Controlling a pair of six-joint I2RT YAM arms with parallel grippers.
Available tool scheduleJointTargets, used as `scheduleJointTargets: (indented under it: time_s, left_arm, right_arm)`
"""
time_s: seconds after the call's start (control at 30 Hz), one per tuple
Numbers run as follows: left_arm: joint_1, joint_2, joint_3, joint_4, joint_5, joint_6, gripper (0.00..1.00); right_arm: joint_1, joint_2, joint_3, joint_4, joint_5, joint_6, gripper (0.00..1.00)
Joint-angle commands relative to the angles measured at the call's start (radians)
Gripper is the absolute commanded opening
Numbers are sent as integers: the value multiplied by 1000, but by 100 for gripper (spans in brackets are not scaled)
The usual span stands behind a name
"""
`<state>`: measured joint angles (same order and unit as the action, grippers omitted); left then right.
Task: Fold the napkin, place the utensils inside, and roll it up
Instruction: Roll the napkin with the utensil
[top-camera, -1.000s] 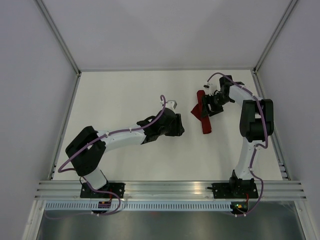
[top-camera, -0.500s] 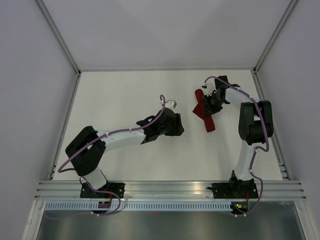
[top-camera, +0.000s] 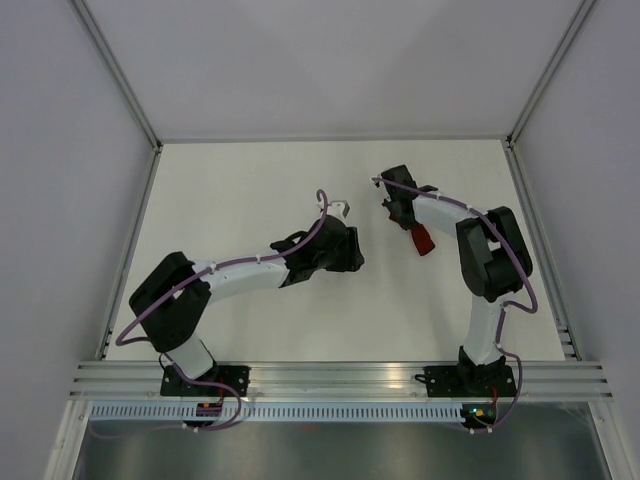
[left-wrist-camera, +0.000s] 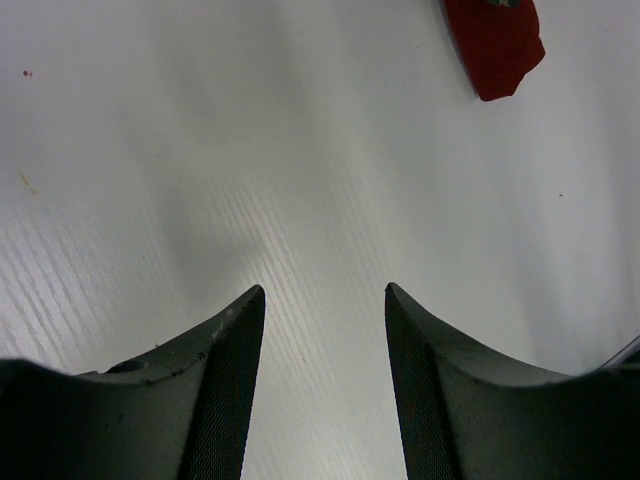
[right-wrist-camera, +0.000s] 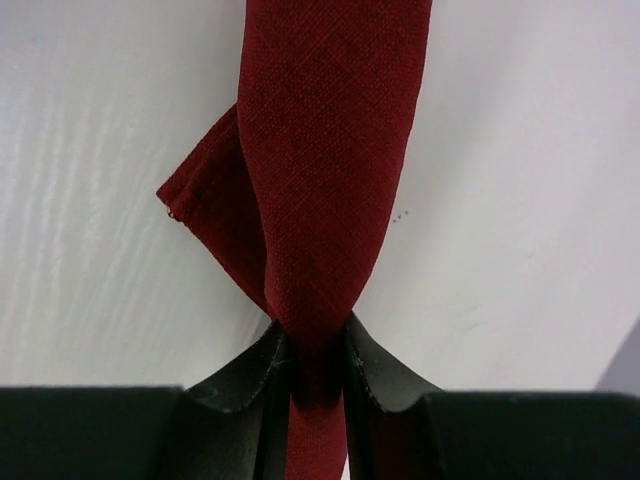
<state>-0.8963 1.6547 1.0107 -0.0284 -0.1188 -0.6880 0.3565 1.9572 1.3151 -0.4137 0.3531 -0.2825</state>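
Here, a dark red napkin (right-wrist-camera: 330, 150), bunched into a narrow twisted strip. Lies right of centre on the white table (top-camera: 250, 180), its middle clamped tight in the right gripper (right-wrist-camera: 318, 350). Left gripper (left-wrist-camera: 325, 300) half open, holding nothing, nearby.

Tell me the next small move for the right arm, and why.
Probably lower the right gripper and lay the napkin flat on the table before opening: its jaws are shut on the rolled cloth, with one corner sticking out loose. The left gripper is open, empty and apart from it.
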Motion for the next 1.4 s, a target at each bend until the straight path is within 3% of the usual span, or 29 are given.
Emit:
scheduleJointTargets:
  time_s: [0.0,0.3,0.5,0.6,1.07,1.37]
  left_arm:
    - [17,-56,-14,2,25,51,57]
    - [54,-121,-31,-21,30,82,57]
    - [71,-130,-21,-36,41,97,57]
    - [79,-133,-21,-34,47,102,57]
    - [89,-125,-17,-28,67,108,58]
    - [94,-121,-17,-27,73,111,58]
  right_arm:
    - [50,-1,-43,101,259,-90,27]
    - [96,69,35,49,300,-112,28]
    - [124,66,59,-8,270,-87,46]
    - [125,52,72,-49,218,-69,48]
    - [128,54,122,-200,15,-24,48]
    - [127,43,141,-220,-23,-1,48]
